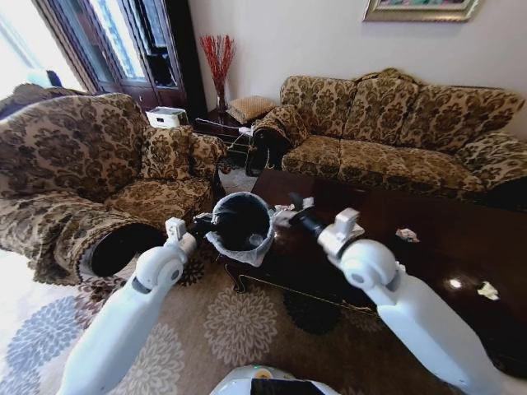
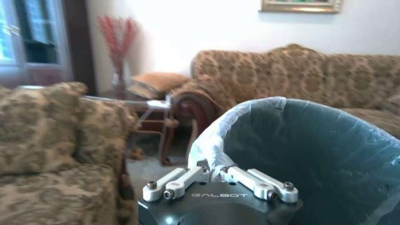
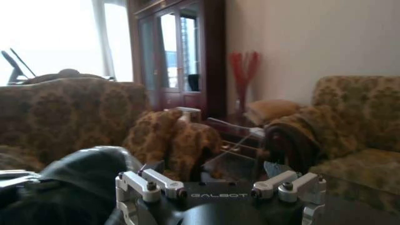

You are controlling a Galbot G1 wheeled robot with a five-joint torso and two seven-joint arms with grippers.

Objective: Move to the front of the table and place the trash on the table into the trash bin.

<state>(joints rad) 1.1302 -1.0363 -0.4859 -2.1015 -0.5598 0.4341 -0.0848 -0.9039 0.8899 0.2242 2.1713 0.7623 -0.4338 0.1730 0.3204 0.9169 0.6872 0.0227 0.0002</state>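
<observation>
My left gripper (image 1: pixel 204 222) is shut on the rim of the trash bin (image 1: pixel 243 224), a black round bin with a whitish liner, held up beside the table's left end. In the left wrist view its fingers (image 2: pixel 187 177) clamp the liner edge of the bin (image 2: pixel 312 150). My right gripper (image 1: pixel 290 211) stands open just right of the bin's rim, over the dark glossy table (image 1: pixel 370 216); its fingers (image 3: pixel 145 183) are spread wide. A white scrap (image 1: pixel 282 217) lies by that gripper. Two crumpled paper wads (image 1: pixel 407 234) (image 1: pixel 488 290) rest on the tabletop farther right.
A patterned armchair (image 1: pixel 74 164) stands close on the left and a matching sofa (image 1: pixel 395 123) runs behind the table. A small side table (image 1: pixel 235 127) with a red-stemmed vase (image 1: pixel 218 62) fills the corner between them. A patterned rug (image 1: pixel 206 329) lies underfoot.
</observation>
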